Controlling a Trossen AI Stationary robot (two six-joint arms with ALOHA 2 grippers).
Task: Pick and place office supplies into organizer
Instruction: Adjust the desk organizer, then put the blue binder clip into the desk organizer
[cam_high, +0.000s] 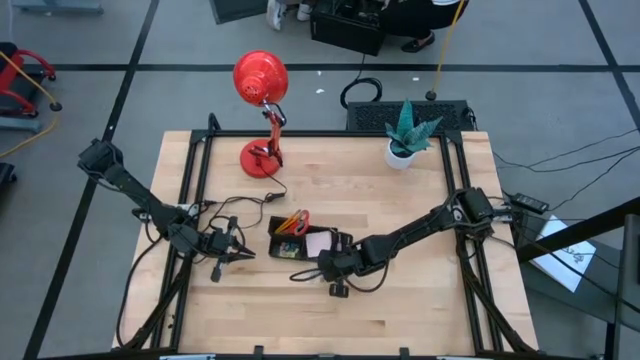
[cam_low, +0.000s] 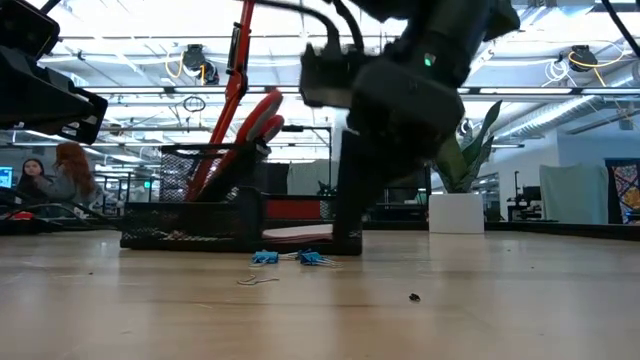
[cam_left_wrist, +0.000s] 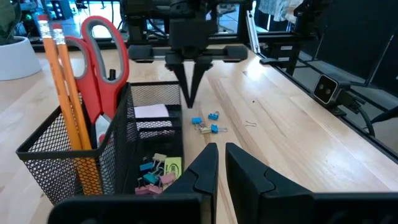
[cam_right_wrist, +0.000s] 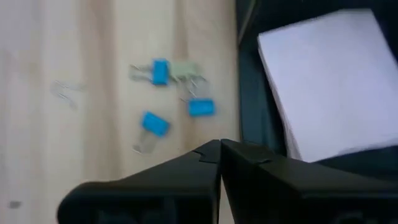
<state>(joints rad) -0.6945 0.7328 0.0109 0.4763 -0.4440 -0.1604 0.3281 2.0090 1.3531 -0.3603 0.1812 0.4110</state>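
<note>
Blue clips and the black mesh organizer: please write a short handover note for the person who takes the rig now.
Right gripper: shut, empty, tip down beside the black mesh organizer.
Left gripper: fingers nearly together, empty, waiting at the organizer's other side.
Done: orange pencils, red-handled scissors, white paper pad and some small clips are in the organizer.
Left: three small blue clips on the wooden table.

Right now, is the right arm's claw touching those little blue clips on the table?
Apart. In the left wrist view the right gripper, fingers shut to a point, hangs beside the organizer, with bare wood between its tip and the blue clips.
</note>
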